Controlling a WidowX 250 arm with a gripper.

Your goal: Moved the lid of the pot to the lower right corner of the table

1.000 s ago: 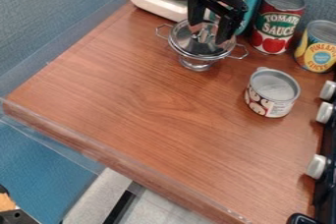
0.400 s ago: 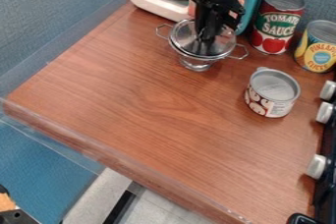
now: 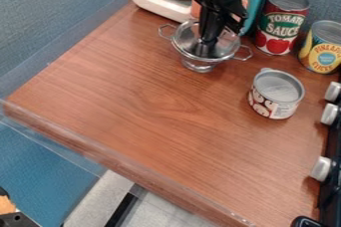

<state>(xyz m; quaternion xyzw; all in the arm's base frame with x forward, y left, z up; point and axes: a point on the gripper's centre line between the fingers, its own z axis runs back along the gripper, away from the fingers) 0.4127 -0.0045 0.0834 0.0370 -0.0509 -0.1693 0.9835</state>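
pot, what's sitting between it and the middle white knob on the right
A short can stands on the table between the pot and that knob, seen in the camera view.

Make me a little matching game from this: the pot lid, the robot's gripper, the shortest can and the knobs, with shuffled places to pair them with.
Things
1. Pot lid
2. Gripper
3. Shortest can
4. Knobs

Places
A. Along the view's right edge
B. Resting on the pot
C. Standing directly on the table
D. Down at the lid's middle

Pairs: 1-B, 2-D, 3-C, 4-A
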